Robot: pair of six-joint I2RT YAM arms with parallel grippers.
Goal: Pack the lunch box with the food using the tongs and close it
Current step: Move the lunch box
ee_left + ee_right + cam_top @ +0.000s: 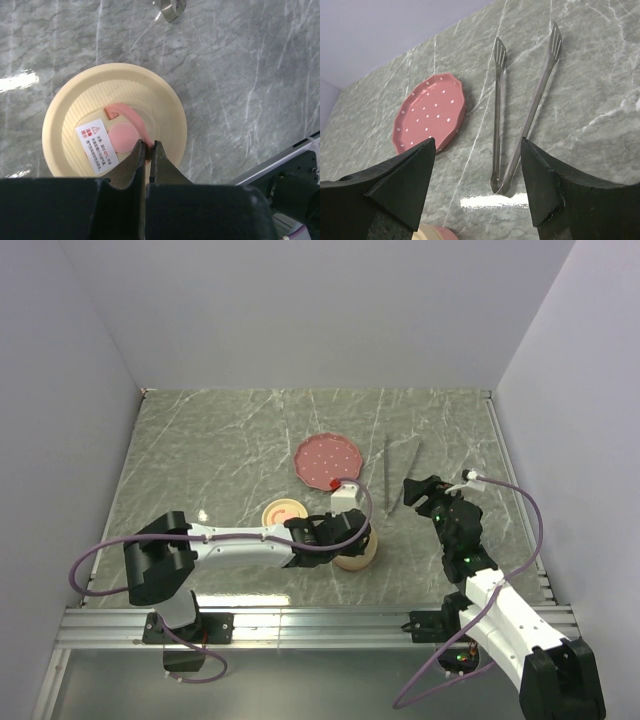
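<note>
beside tongs (pixel 497 120), pink dotted plate (pixel 430 117)

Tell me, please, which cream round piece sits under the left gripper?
The cream piece nearer the front edge, right of the other cream piece; the left gripper covers it, jaws shut on its pink tab, while the other lies uncovered.

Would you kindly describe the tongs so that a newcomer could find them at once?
On the grey marbled table, find the pink dotted plate near the middle. Just right of it, not touching, lie the tongs: two thin grey metal arms in a narrow V, joined at the near end. Everything else nearby is round.
</note>
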